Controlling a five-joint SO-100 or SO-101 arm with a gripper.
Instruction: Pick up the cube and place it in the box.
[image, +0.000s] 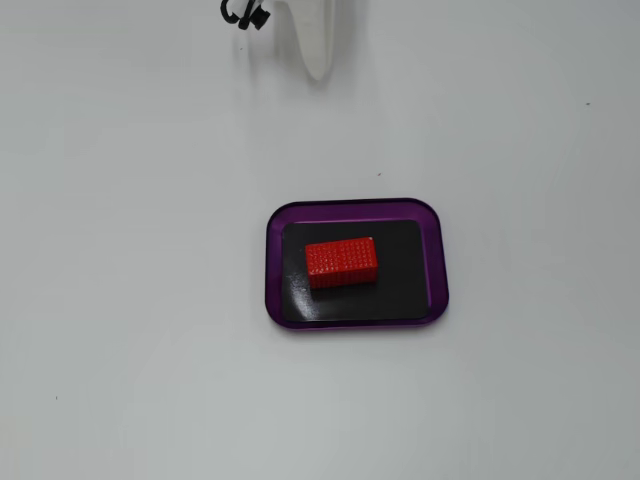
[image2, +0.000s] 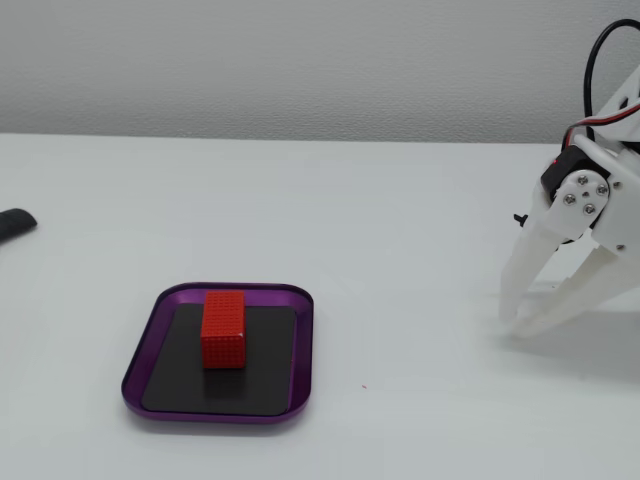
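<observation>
The red cube (image: 341, 261) lies flat on the black bottom of the purple-rimmed box (image: 350, 207), a little left of centre in that fixed view. In the other fixed view the cube (image2: 223, 328) rests in the far half of the box (image2: 235, 291). My gripper (image2: 515, 323) is far to the right of the box, tips down at the white table, fingers converging with the tips almost together and nothing held. In the top-down fixed view only its white tip (image: 318, 72) shows at the top edge, well away from the box.
A dark object (image2: 15, 223) lies at the table's left edge. A black cable (image: 243, 14) hangs by the arm. A plain wall stands behind the white table.
</observation>
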